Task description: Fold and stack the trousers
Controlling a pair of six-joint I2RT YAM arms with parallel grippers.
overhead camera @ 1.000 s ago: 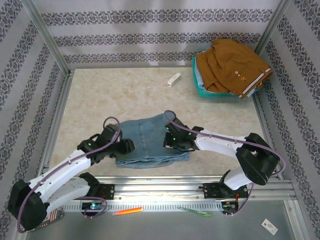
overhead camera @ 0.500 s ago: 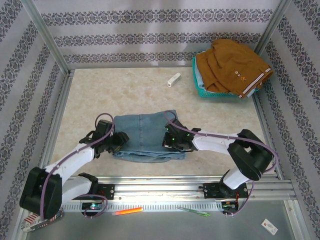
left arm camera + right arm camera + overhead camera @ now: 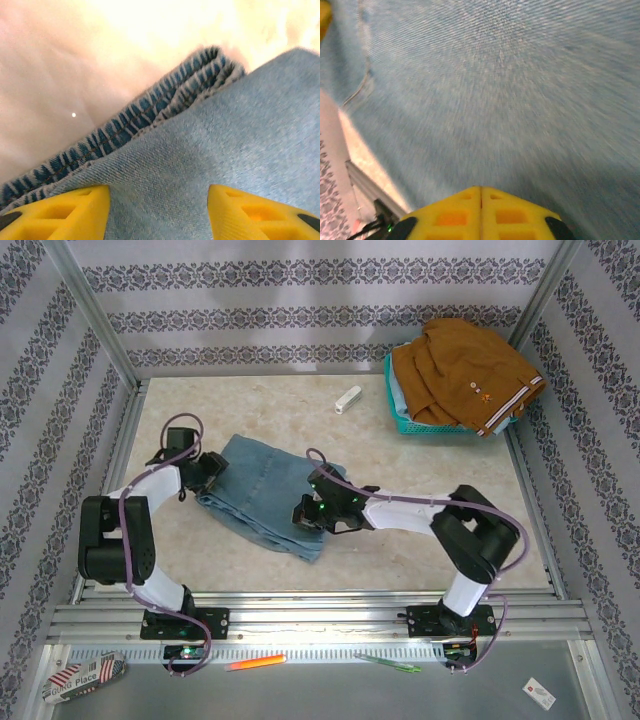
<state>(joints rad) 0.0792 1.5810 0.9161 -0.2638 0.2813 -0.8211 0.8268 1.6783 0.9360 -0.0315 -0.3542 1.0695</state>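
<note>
The trousers [image 3: 262, 488] lay folded aslant on the worktop [image 3: 430, 470], their left end directly under the left claw [image 3: 208, 472]. That claw's yellow fingers [image 3: 60, 212] stood spread, with denim between them and a stitched hem just ahead, and the fingers themselves were cut off at the frame's lower edge. The right claw [image 3: 310, 513] sat over the bundle's near-right part with its fingers [image 3: 460, 212] pressed together; the denim ahead was blurred, so I could not tell whether any cloth was pinched between them.
</note>
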